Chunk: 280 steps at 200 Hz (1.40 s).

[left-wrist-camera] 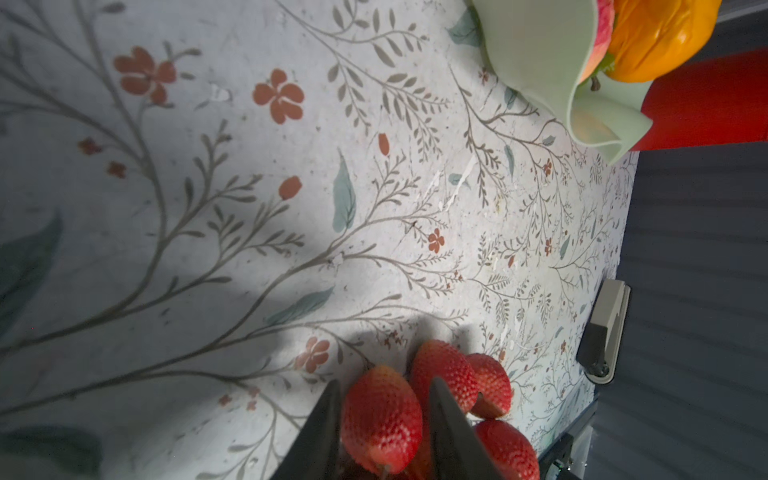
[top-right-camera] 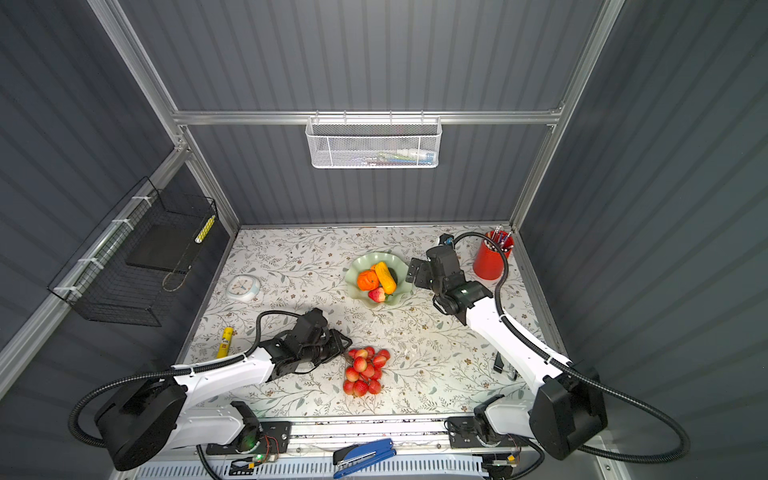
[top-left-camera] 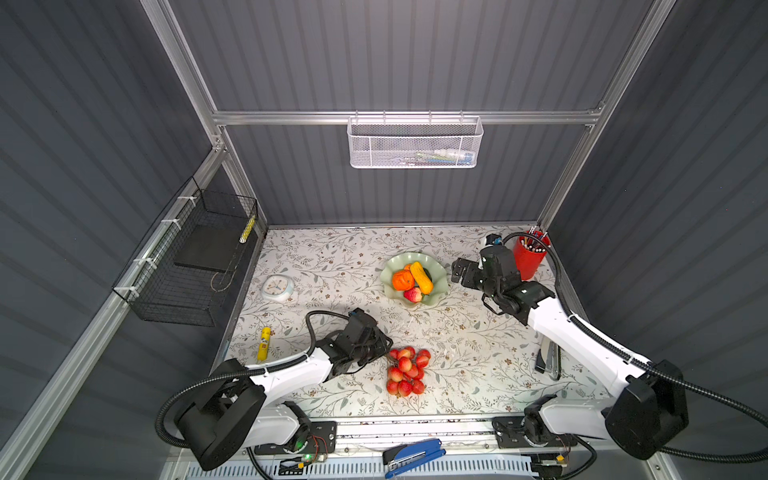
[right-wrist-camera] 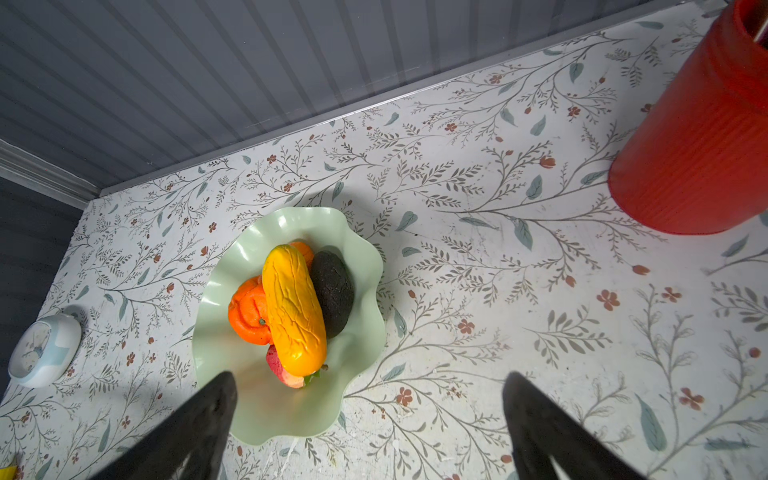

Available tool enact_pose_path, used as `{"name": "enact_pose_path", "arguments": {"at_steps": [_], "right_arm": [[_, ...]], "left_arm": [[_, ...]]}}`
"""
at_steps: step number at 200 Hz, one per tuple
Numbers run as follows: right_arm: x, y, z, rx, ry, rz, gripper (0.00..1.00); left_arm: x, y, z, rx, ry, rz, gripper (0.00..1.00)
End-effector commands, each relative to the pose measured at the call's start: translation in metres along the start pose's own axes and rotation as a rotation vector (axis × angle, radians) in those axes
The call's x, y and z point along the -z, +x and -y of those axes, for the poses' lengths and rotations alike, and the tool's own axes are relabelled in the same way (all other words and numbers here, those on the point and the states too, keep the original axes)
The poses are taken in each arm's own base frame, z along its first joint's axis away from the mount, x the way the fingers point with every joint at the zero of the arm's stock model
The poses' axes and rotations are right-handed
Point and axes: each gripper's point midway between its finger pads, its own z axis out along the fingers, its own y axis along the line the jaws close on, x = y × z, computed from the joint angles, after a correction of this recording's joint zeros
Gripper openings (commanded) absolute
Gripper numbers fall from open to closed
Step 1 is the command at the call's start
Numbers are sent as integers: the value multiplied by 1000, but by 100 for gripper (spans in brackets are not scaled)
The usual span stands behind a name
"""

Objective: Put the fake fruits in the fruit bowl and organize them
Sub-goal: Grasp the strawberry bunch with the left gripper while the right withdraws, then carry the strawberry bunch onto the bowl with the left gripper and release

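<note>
A bunch of red berries (top-left-camera: 405, 370) (top-right-camera: 363, 370) lies on the floral table at front centre. My left gripper (top-left-camera: 384, 353) (top-right-camera: 343, 351) is at its left edge. In the left wrist view the gripper (left-wrist-camera: 384, 382) has its two dark fingers pressed on either side of one berry (left-wrist-camera: 380, 419). The mint fruit bowl (top-left-camera: 392, 266) (right-wrist-camera: 232, 257) holds a small orange (top-left-camera: 402, 280), a yellow ridged oblong (top-left-camera: 422, 277), a strawberry (top-left-camera: 412, 295) and a dark avocado (right-wrist-camera: 332, 291). My right gripper (top-left-camera: 457, 272) (right-wrist-camera: 370, 380) hovers open just right of the bowl, holding nothing.
A red pen cup (top-left-camera: 528, 255) stands at the back right behind the right arm. A white clock (top-left-camera: 277, 287) and a yellow tube (top-left-camera: 264, 343) lie at the left. A dark stapler (top-left-camera: 548, 359) lies under the right arm, a blue stapler (top-left-camera: 413, 455) at the front edge.
</note>
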Motion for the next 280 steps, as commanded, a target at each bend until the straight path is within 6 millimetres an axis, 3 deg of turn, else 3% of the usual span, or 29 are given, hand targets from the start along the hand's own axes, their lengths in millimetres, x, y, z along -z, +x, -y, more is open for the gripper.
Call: {"name": "enact_pose_path", "arguments": {"at_steps": [1,11,30,71,119,142,174,190,229,256,280], "right_arm": [[4,-5,2,-9,7,21,99],[4,-5,2,-7,7,22,99],[3,-5,1,-7,5,24,99],[-1,-4,-1,-11,0,15,99],[4,-10,0,-7,1,34,99],[9,-14,5,-34,2,58,99],[17,-21,10,-66,-9,95,99],[22,-25,13,-65,-5,105,99],[36,-32,26,-71,22,132,99],[40,-32,36,-76,41,134,99],[53,-36,39,-77,35,158,99]], "left_arm": [[1,-1,17,-21,39,-18,28],[2,-1,17,-21,36,-19,22],[8,-3,18,-18,27,-9,0],[20,-11,35,-24,47,14,0],[51,-44,115,-111,201,62,0],[68,-73,154,-187,270,67,0],[75,-123,186,-248,358,72,0],[71,-145,205,-305,401,83,0],[32,-176,252,-353,586,23,0],[-4,-190,248,-337,589,4,0],[-21,-207,224,-312,533,52,0]]}}
